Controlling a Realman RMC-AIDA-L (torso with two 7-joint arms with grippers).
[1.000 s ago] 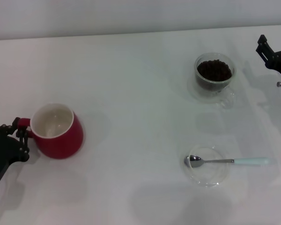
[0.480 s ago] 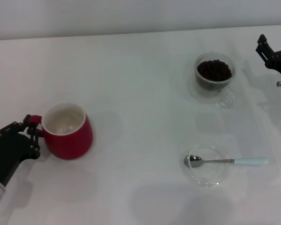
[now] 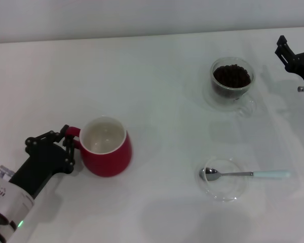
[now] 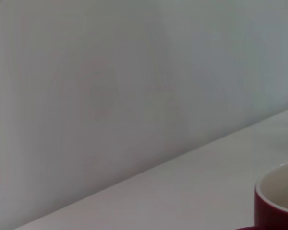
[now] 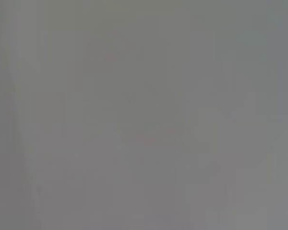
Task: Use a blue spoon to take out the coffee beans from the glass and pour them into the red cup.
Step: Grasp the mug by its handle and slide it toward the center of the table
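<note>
Red cup (image 3: 107, 146) rightward, head view only.

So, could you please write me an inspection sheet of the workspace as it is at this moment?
Surface: white table, no spills seen.
Job's things: red cup upright, white inside, no beans seen in it. Glass holds the coffee beans. Blue spoon lies untouched, bowl in a clear saucer, handle pointing to the robot's right.
Clutter: nothing seen.
Grippers: left tool shut on the red cup's handle. Right tool parked at the far right edge, beside the glass, holding nothing.
Cables: nothing seen.
Surroundings: plain pale wall behind the table.
</note>
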